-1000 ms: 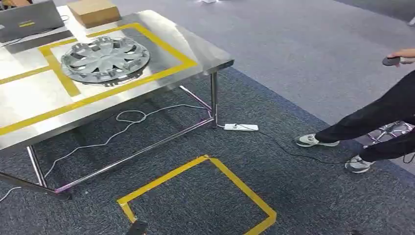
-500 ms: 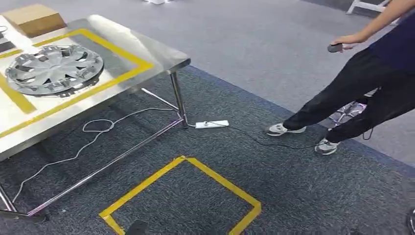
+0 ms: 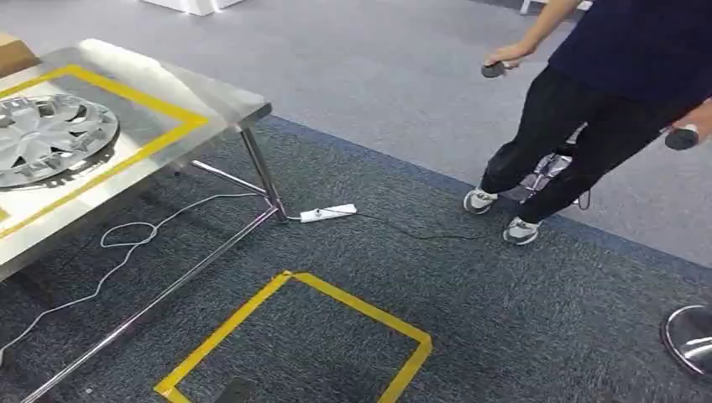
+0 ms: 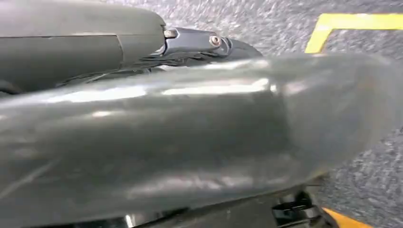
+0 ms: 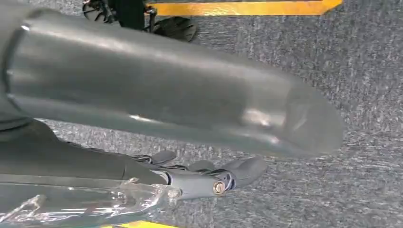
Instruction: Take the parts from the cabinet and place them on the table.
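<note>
Hanging over dark grey carpet, the left hand (image 4: 199, 142) shows mostly as a blurred grey thumb with dark fingers behind it, and whether it is clenched or released cannot be told. The right hand (image 5: 190, 142) likewise hangs above carpet, its dark fingers (image 5: 237, 172) lying fairly straight with nothing seen in them, though its state is unclear too. Well away from both hands, a silver hubcap (image 3: 46, 138) lies flat on the steel desk (image 3: 210, 99), inside a yellow tape outline. A yellow tape square (image 3: 294, 340) marks the carpet below. Beyond it stands a person (image 3: 604, 101) in dark clothes, holding a small dark controller (image 3: 494, 69) in each hand.
</note>
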Controlling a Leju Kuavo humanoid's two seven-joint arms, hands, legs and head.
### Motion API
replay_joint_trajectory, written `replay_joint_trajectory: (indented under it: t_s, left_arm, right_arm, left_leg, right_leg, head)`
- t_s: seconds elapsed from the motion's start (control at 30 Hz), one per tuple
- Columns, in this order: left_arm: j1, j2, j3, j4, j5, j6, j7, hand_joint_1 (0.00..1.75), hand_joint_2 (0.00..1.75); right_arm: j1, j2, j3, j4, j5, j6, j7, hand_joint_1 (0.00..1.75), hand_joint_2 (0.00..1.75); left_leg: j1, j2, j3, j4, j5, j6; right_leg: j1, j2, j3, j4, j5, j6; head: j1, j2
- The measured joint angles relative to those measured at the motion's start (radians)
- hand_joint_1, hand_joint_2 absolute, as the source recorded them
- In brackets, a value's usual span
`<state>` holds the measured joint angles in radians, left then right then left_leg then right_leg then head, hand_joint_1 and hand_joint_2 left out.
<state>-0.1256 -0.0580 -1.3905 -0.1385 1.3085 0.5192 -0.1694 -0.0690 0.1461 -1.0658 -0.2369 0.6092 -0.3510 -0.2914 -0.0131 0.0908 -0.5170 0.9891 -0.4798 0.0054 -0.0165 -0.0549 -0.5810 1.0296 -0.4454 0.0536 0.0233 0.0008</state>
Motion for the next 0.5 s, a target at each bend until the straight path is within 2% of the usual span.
replay_joint_trajectory:
  t_s: [0.07, 0.1, 0.13, 0.17, 0.2, 0.23, 0.27, 0.3, 0.33, 0.37, 0.4, 0.43, 0.47, 0.5]
  left_arm:
    - [0.001, 0.001, 0.000, 0.000, 0.011, 0.001, -0.002, 0.00, 0.00]
    - [0.002, 0.001, 0.000, 0.000, 0.013, 0.002, -0.004, 0.00, 0.00]
    - [0.002, 0.001, 0.000, 0.000, 0.019, 0.002, -0.008, 0.00, 0.00]
    - [0.003, 0.001, 0.000, 0.000, 0.024, 0.003, -0.008, 0.00, 0.00]
    - [0.005, 0.001, 0.001, 0.000, 0.032, 0.004, -0.008, 0.00, 0.00]
    - [0.008, 0.001, 0.002, 0.000, 0.035, 0.006, -0.008, 0.00, 0.00]
    - [0.011, 0.001, 0.002, 0.000, 0.041, 0.007, -0.007, 0.00, 0.00]
    - [0.015, 0.001, 0.003, 0.000, 0.043, 0.007, -0.002, 0.00, 0.00]
    - [0.018, 0.001, 0.003, 0.000, 0.046, 0.006, 0.000, 0.00, 0.00]
    - [0.019, 0.002, 0.005, 0.000, 0.058, -0.016, 0.007, 0.00, 0.00]
    - [0.019, 0.003, 0.011, 0.000, 0.075, -0.046, 0.012, 0.00, 0.00]
    - [0.020, 0.004, 0.015, 0.000, 0.085, -0.068, 0.016, 0.00, 0.00]
    - [0.021, 0.010, 0.021, 0.000, 0.093, -0.084, 0.017, 0.00, 0.00]
    - [0.022, 0.010, 0.024, 0.000, 0.096, -0.091, 0.017, 0.00, 0.00]
  right_arm:
    - [0.003, 0.000, 0.003, 0.001, 0.007, 0.000, 0.005, 0.00, 0.00]
    - [0.003, 0.000, 0.007, 0.002, 0.013, 0.000, 0.014, 0.00, 0.00]
    - [0.006, 0.000, 0.011, 0.002, 0.021, -0.001, 0.025, 0.00, 0.00]
    - [0.004, 0.000, 0.014, 0.002, 0.027, -0.002, 0.035, 0.00, 0.00]
    - [0.002, 0.000, 0.017, 0.002, 0.035, -0.002, 0.044, 0.00, 0.00]
    - [0.001, 0.000, 0.018, 0.002, 0.039, -0.001, 0.047, 0.00, 0.00]
    - [0.002, 0.000, 0.021, 0.002, 0.047, 0.001, 0.047, 0.00, 0.00]
    - [0.006, 0.000, 0.026, 0.002, 0.053, 0.007, 0.041, 0.00, 0.00]
    - [0.009, 0.000, 0.031, 0.002, 0.054, 0.014, 0.033, 0.00, 0.00]
    - [0.010, 0.000, 0.036, 0.003, 0.057, 0.034, 0.022, 0.00, 0.00]
    - [0.010, 0.000, 0.041, 0.003, 0.064, 0.055, 0.018, 0.00, 0.00]
    - [0.008, 0.000, 0.045, 0.005, 0.068, 0.066, 0.016, 0.00, 0.00]
    - [0.006, 0.000, 0.050, 0.007, 0.071, 0.076, 0.016, 0.00, 0.00]
    - [0.004, 0.000, 0.053, 0.007, 0.072, 0.079, 0.016, 0.00, 0.00]
  left_leg:
    - [0.003, 0.015, 0.002, -0.003, 0.003, -0.006]
    - [0.005, 0.016, 0.001, -0.001, -0.004, -0.014]
    - [0.009, -0.023, -0.003, 0.012, -0.021, -0.022]
    - [0.010, -0.058, -0.023, 0.061, -0.058, -0.024]
    - [0.011, -0.075, -0.064, 0.151, -0.105, -0.024]
    - [0.011, -0.081, -0.106, 0.236, -0.141, -0.023]
    - [0.011, -0.083, -0.140, 0.301, -0.160, -0.022]
    - [0.011, -0.084, -0.153, 0.319, -0.152, -0.019]
    - [0.010, -0.086, -0.142, 0.291, -0.119, -0.016]
    - [0.010, -0.091, -0.111, 0.221, -0.070, -0.010]
    - [0.010, -0.105, -0.070, 0.134, -0.021, -0.005]
    - [0.011, -0.135, -0.035, 0.061, 0.011, 0.000]
    - [0.016, -0.192, -0.019, 0.018, 0.002, 0.005]
    - [0.016, -0.183, -0.020, 0.006, 0.006, -0.002]
  right_leg:
    - [0.005, 0.017, -0.009, 0.005, 0.001, -0.009]
    - [0.001, 0.028, -0.009, 0.001, 0.005, -0.019]
    - [-0.001, 0.037, -0.010, 0.000, 0.008, -0.025]
    - [-0.002, 0.046, -0.012, 0.000, 0.010, -0.029]
    - [-0.002, 0.058, -0.016, 0.000, 0.011, -0.034]
    - [-0.001, 0.071, -0.021, 0.000, 0.013, -0.037]
    - [0.000, 0.084, -0.024, 0.000, 0.015, -0.039]
    - [0.001, 0.099, -0.026, 0.000, 0.016, -0.039]
    - [0.002, 0.113, -0.026, 0.000, 0.018, -0.037]
    - [0.002, 0.128, -0.026, 0.000, 0.020, -0.035]
    - [0.002, 0.142, -0.025, 0.000, 0.021, -0.032]
    - [0.000, 0.152, -0.026, 0.000, 0.023, -0.030]
    - [0.001, 0.161, -0.032, 0.001, 0.027, -0.024]
    - [-0.001, 0.174, -0.041, 0.004, 0.030, -0.018]
  head:
    - [0.001, 0.000]
    - [0.001, 0.000]
    - [-0.001, 0.000]
    - [-0.002, 0.000]
    - [-0.004, 0.000]
    - [-0.003, 0.000]
    - [-0.004, 0.000]
    - [-0.003, 0.000]
    - [-0.003, 0.000]
    - [-0.003, 0.000]
    - [-0.004, 0.000]
    - [-0.004, 0.000]
    - [-0.002, 0.000]
    - [-0.003, 0.000]
